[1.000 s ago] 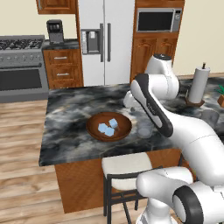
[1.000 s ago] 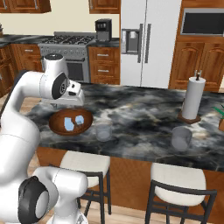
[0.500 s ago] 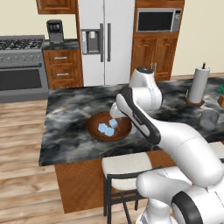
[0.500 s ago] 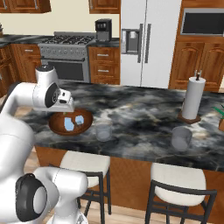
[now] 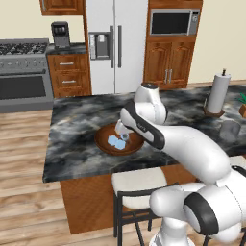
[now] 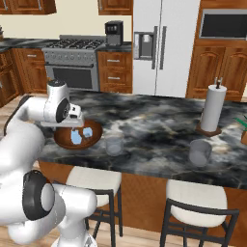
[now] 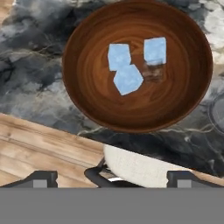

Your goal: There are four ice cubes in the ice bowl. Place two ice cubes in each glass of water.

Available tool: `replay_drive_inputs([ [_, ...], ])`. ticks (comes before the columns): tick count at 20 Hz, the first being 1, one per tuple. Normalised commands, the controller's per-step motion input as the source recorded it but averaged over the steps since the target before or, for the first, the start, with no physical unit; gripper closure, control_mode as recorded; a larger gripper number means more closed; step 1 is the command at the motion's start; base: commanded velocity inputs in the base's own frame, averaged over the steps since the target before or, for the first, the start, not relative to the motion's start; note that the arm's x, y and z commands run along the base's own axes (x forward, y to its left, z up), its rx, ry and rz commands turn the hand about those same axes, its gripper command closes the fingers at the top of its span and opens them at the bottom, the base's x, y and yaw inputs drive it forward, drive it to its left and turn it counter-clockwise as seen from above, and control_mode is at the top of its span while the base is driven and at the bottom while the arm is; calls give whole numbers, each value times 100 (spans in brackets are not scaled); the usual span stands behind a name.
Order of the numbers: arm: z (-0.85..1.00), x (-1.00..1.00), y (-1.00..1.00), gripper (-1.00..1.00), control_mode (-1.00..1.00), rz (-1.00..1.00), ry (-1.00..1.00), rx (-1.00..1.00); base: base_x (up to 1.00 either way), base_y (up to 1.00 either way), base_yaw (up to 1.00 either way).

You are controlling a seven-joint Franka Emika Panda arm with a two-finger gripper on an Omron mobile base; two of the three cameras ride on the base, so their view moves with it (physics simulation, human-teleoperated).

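Ice cubes [image 7: 127, 78] lie loose near the middle of the ice bowl [image 7: 87, 96], which takes up the upper part of the hand view, and the pincer [image 7: 111, 177] hangs above them with its two tips spread wide apart at the lower left and lower right, holding nothing. In the left base view the pincer [image 5: 122, 136] sits over the bowl [image 5: 103, 144] at mid-frame on the dark marbled surface [image 5: 72, 129]. In the right base view one glass of water [image 6: 114, 144] stands just right of the bowl [image 6: 62, 140], and another [image 6: 199, 153] stands well apart toward the right, near the paper-towel roll [image 6: 212, 107].
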Motion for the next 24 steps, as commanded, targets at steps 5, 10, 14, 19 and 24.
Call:
replay_drive_inputs([
  [5,-38,37,0,-100,-100,7,6,0,0,0,0],
  [10,-36,22,0,-100,-100,4,3,0,0,0,0],
  [14,-35,11,0,-100,-100,3,1,0,0,0,0],
  [19,-33,4,0,-100,-100,0,0,0,0,0,0],
  [24,-27,1,1,-100,-100,0,2,0,0,0,0],
])
